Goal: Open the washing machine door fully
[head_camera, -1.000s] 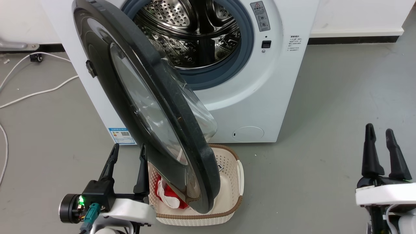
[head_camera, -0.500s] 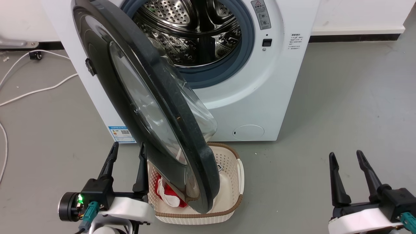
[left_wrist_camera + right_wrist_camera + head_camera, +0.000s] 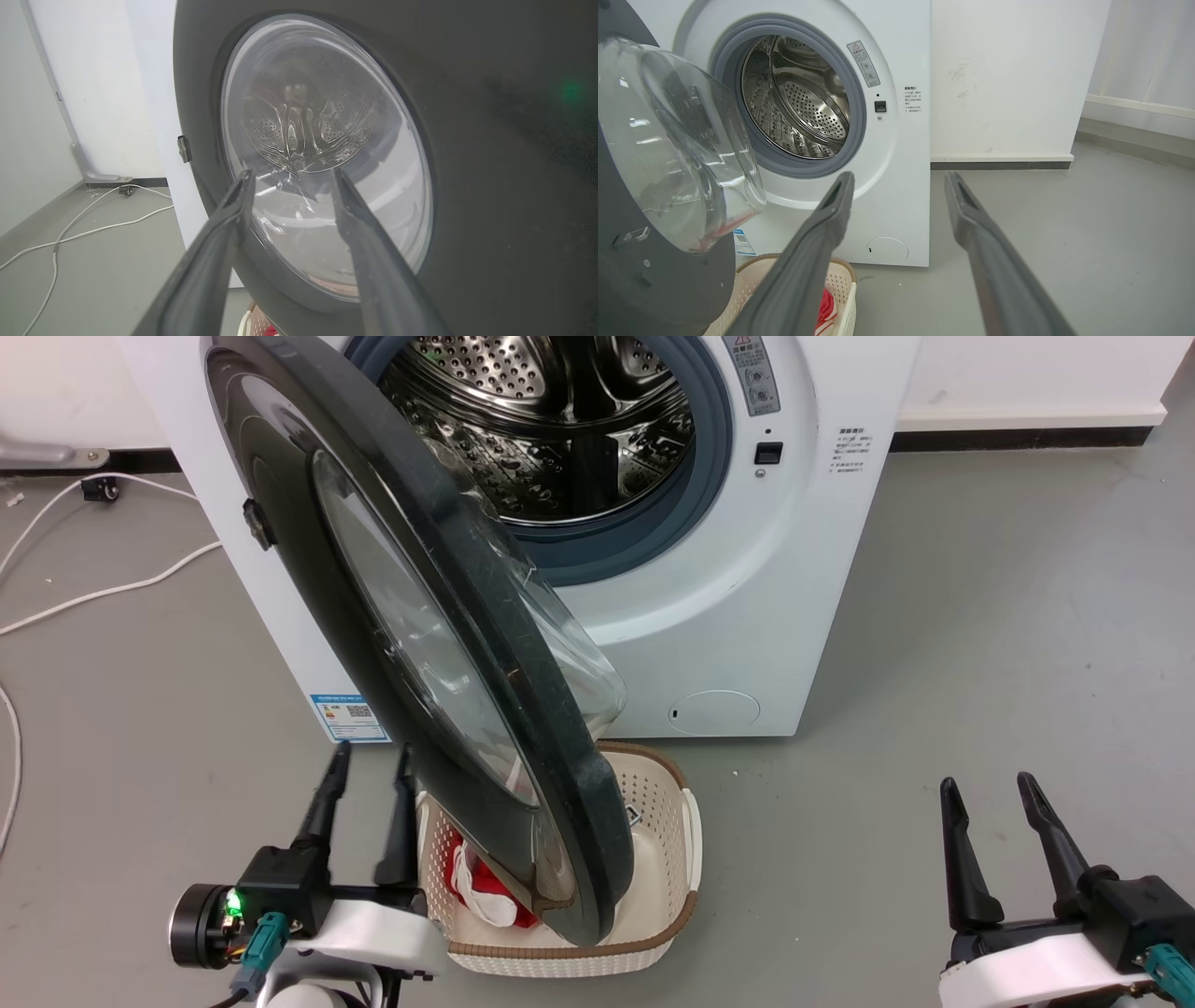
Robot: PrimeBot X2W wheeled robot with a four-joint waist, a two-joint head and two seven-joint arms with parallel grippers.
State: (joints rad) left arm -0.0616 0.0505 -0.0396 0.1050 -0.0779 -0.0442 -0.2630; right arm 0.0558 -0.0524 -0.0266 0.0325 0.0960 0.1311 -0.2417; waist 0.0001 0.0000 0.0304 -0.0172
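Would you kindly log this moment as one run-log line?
washing machine door: open partway, above basket | left claw: open, facing door's outer side | right claw: open, empty

left gripper point(image 3: 372, 751) and right gripper point(image 3: 987, 782) both point forward, fingers spread apart.

The washing machine door point(image 3: 411, 635) hides much of the laundry basket point(image 3: 560, 963)

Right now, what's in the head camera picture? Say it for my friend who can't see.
A white washing machine has its big black door swung partly open, showing the steel drum. A cream basket with red cloth sits under the door. The left gripper is beside the door, the right gripper far off, jaws open.
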